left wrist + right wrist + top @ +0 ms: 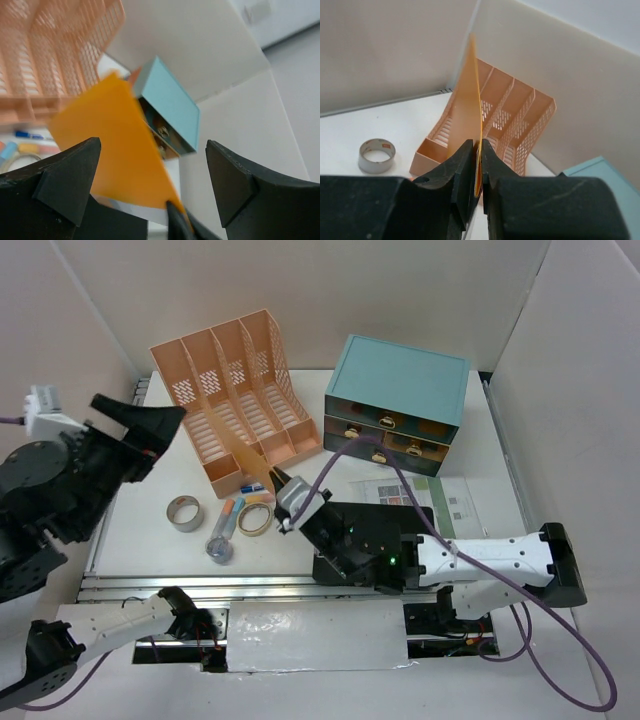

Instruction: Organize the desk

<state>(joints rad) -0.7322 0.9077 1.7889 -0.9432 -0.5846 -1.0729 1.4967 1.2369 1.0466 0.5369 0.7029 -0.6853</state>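
The white desk (150, 530) holds loose stationery. A thin orange sheet (246, 454) stands on edge in front of the pink file organizer (235, 390). My right gripper (277, 487) is shut on its lower corner. In the right wrist view the sheet (469, 100) rises edge-on from between the closed fingers of that gripper (477, 150). My left gripper (165, 425) hangs open above the desk's left side, apart from the sheet. Seen from the left wrist, the wide-open gripper (152, 165) has nothing between its fingers, and the orange sheet (115, 145) lies beyond them.
A teal drawer cabinet (400, 405) stands at the back right. Two tape rolls (183, 512) (253, 519), some markers (232, 508) and a small bottle (220, 546) lie at the front left. A printed paper (455, 505) and a black pad (400, 515) lie under the right arm.
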